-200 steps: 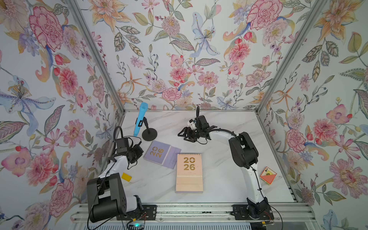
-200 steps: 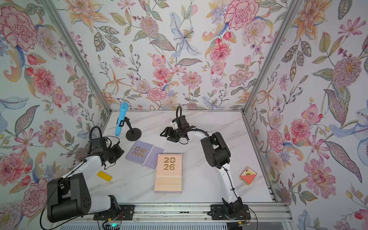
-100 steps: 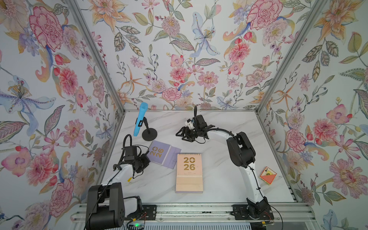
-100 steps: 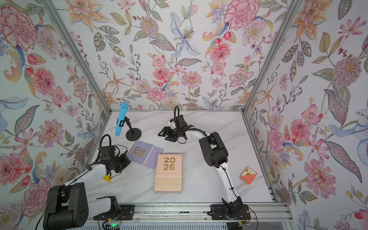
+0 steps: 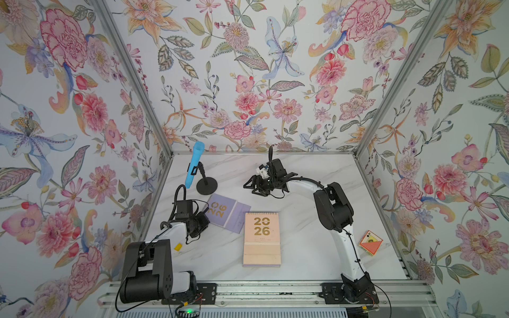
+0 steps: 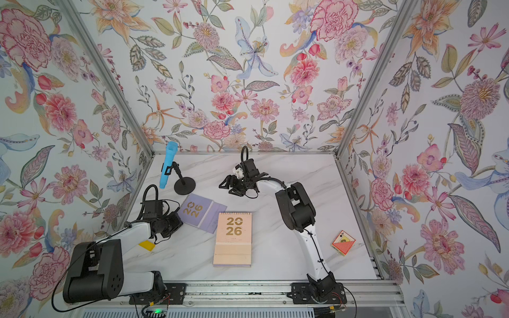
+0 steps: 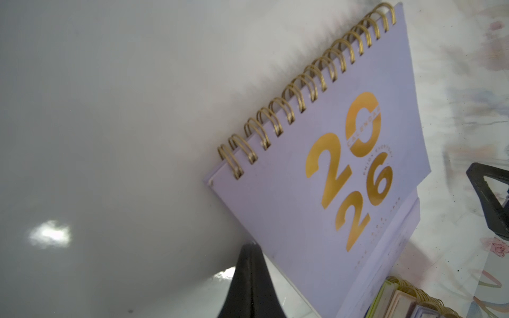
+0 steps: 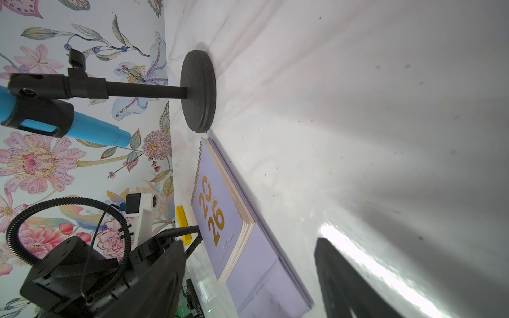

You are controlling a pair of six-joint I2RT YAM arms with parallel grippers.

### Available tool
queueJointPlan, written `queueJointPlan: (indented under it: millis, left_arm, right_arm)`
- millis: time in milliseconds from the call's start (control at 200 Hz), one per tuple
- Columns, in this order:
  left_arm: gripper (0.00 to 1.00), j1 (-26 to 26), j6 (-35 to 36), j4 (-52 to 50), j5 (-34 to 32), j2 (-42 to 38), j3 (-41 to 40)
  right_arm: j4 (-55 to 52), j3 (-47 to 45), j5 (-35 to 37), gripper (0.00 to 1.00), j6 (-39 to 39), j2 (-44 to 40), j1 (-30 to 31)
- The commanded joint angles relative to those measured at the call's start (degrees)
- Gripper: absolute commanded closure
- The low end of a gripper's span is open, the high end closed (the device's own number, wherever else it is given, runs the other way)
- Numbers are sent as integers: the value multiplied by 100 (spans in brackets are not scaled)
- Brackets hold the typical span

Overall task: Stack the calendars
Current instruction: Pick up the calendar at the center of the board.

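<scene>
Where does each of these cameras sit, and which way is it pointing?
Top views: a stereo pair high above the robot's base, looking down at the table, left arm, right arm, open right gripper, lilac calendar and peach calendar.
Left wrist: on the left arm, low, facing the lilac calendar; the shut left gripper shows.
Right wrist: on the right arm, looking across the table past the mic stand; its own fingers and the left arm show.
Shared: all views show the lilac calendar.

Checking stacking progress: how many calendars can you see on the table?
2 covers show: a peach calendar topping a pile mid-table, and a lilac calendar lying alone beside it. Others lie hidden beneath the peach one.
</scene>
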Motion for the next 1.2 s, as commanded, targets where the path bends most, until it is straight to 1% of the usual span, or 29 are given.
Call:
queueJointPlan:
  millis: [0,335,355,455,816,1031,1196]
  left_arm:
    - [100,-110,-63,152,-137,244,204]
    - [100,-357,-90,361,-73,1038,1073]
    - [100,-373,-101,390,-61,1248,1126]
    - [100,-461,-108,441,-31,1590,1437]
    - [100,-895,-301,741,134,2559,2287]
    - [100,-1156,-371,791,149,2969,2745]
    - [100,-1315,-419,845,207,3271,3018]
  right_arm:
    - [-51,94,-133,24,-89,218,-25]
    - [-51,6,-214,24,-98,254,-32]
    - [-44,-2,-218,24,-98,262,-35]
    - [-56,-49,-231,24,-99,254,-60]
    - [-121,-254,-274,24,-192,170,-322]
    - [-125,-268,-532,24,-246,297,-471]
    - [-121,-48,-861,25,-287,496,-456]
